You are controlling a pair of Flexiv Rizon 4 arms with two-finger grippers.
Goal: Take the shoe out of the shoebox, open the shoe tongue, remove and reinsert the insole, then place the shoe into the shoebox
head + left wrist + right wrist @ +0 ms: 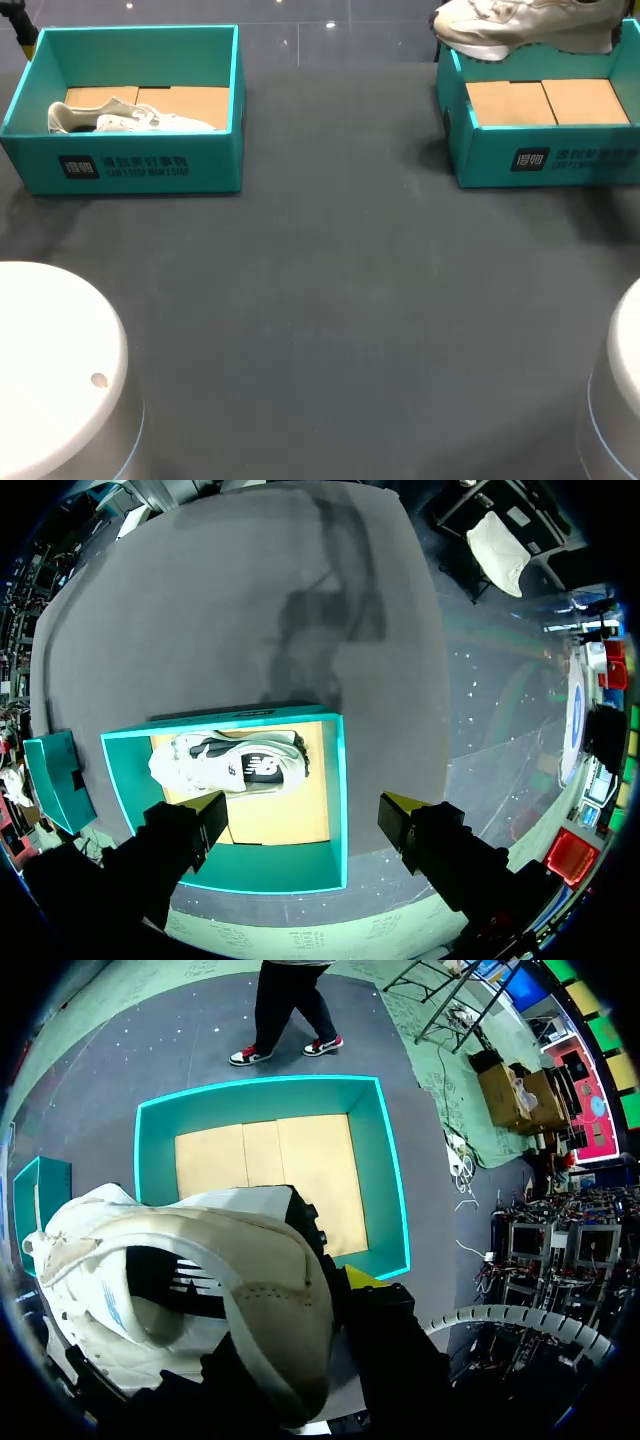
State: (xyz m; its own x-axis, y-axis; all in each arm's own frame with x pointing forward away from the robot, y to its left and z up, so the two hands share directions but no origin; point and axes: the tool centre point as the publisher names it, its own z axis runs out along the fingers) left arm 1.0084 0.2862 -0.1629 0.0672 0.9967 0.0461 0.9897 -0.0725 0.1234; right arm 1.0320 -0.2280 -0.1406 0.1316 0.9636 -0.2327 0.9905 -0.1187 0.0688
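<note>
Two teal shoeboxes stand on the dark table. The left shoebox [130, 165] [335, 780] holds a white shoe [125, 118] [235, 763] lying on its side on the cardboard floor. My left gripper [305, 810] hangs open above that box's far wall, touching nothing; one yellow tip [25, 38] shows at the box's far left corner. The right shoebox [545, 150] [385, 1160] is empty, with its cardboard floor bare. A second white shoe [520, 25] [190, 1290] hangs above that box's far edge. My right gripper [335, 1270] is shut on the shoe's collar, one finger hidden by the shoe.
The round white bases of my arms [50, 370] [625, 390] stand at the near left and near right corners. Dark table surface [330, 290] lies between the two boxes and the bases.
</note>
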